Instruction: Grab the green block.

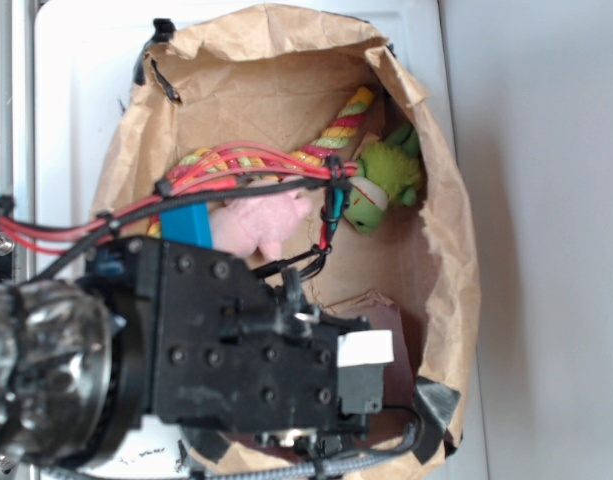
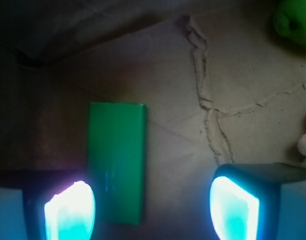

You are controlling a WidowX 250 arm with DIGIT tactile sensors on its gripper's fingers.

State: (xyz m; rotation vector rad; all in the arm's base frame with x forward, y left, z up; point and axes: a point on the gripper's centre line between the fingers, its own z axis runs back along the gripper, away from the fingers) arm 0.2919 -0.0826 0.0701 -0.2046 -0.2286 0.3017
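Below the arm in the exterior view sits a brown paper bag (image 1: 286, 90), and the gripper (image 1: 371, 365) reaches into it near its bottom end; jaw state can't be read here, the black body blocks the tips. Green block not visible in this view, hidden under the arm as far as I can judge. Counted here: one blue block (image 1: 186, 222) just beyond the wrist, one pink plush (image 1: 261, 220) beside it, one lime plush toy (image 1: 381, 180) farther out, one striped rope toy (image 1: 336, 130) running past it. Wrist view: the gripper (image 2: 153, 207) is spread wide, nothing between the fingers, both glowing pads (image 2: 70, 210) low in frame. One green block (image 2: 117, 162) lies flat on the bag floor, long axis pointing away from the tool, its near end touching or just beside the left-hand pad, off-centre in the gap. A corner of the lime plush shows far up at the right. Block looks rigid, light, smooth-faced, probably a bit slippery; it is flat, so the grip likely has to go across the narrow width on the long edges, mid-length, after shifting toward it.
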